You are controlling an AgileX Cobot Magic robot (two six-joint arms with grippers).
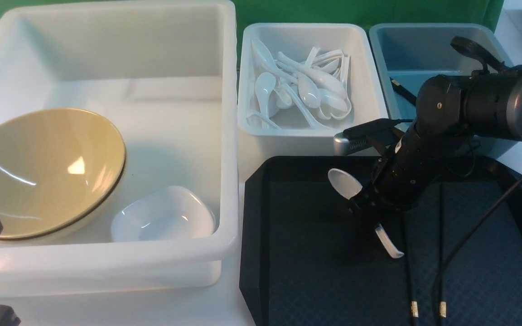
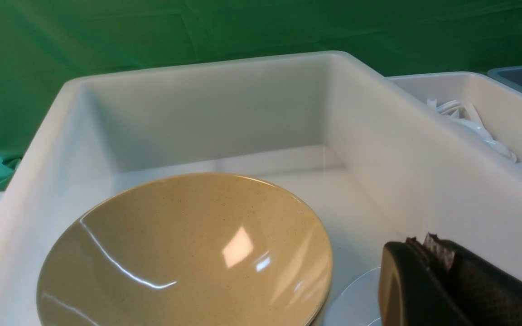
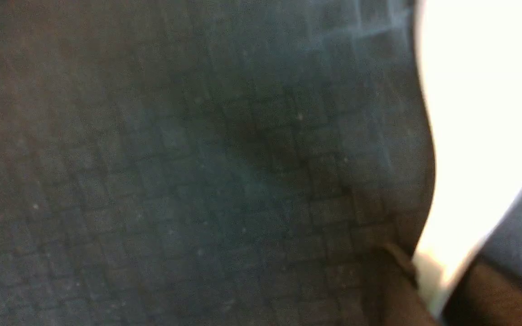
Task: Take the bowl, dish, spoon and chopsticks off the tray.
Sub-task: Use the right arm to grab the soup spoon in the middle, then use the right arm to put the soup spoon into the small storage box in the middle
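The black tray (image 1: 311,271) lies at the front right. My right gripper (image 1: 369,215) is closing on the white spoon (image 1: 345,183) at mid-handle. The spoon is tilted, its bowl end raised and its handle end low over the tray. In the right wrist view the spoon (image 3: 469,113) is a bright blur between my fingers (image 3: 392,280). The black chopsticks (image 1: 408,276) lie on the tray beside the gripper, gold bands toward the front. The tan bowl (image 1: 48,172) and the white dish (image 1: 163,215) sit in the large white tub. My left gripper (image 2: 428,253) is shut and empty beside the bowl (image 2: 188,253).
The large white tub (image 1: 224,136) stands on the left. A smaller white tub (image 1: 302,131) holds several spoons behind the tray. A blue-grey tub (image 1: 424,45) at the back right holds a black stick. The right arm's cable (image 1: 478,226) hangs over the tray.
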